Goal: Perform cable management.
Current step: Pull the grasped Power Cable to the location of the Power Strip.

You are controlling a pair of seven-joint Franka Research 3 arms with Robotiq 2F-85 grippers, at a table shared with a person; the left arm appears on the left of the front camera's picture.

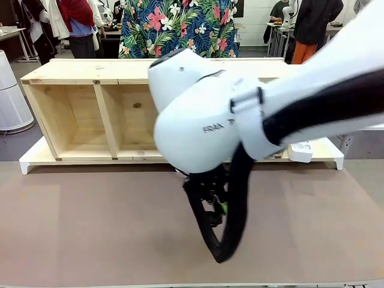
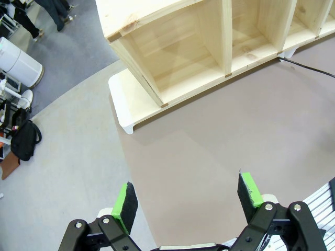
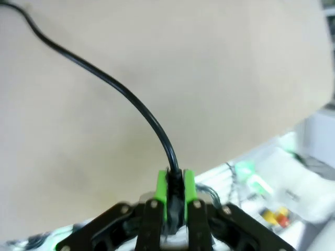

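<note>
Green pads (image 3: pixel 162 189) of the right end effector (image 3: pixel 175 192) are clenched on the cable (image 3: pixel 131 99), seemingly at its thicker plug end. From the grip, the cord's long axis runs straight out ahead of the fingers, then curves away across the brown desk (image 1: pixel 90 228) toward the far corner of the right wrist view. The left end effector (image 2: pixel 188 197) hangs released, jaws wide, above bare desk near the wooden shelf (image 2: pixel 172 63). A black cord, probably the same cable, lies well apart from it by the shelf's foot. The right arm therefore has the cable, and any gathering probably means drawing it back along that line.
</note>
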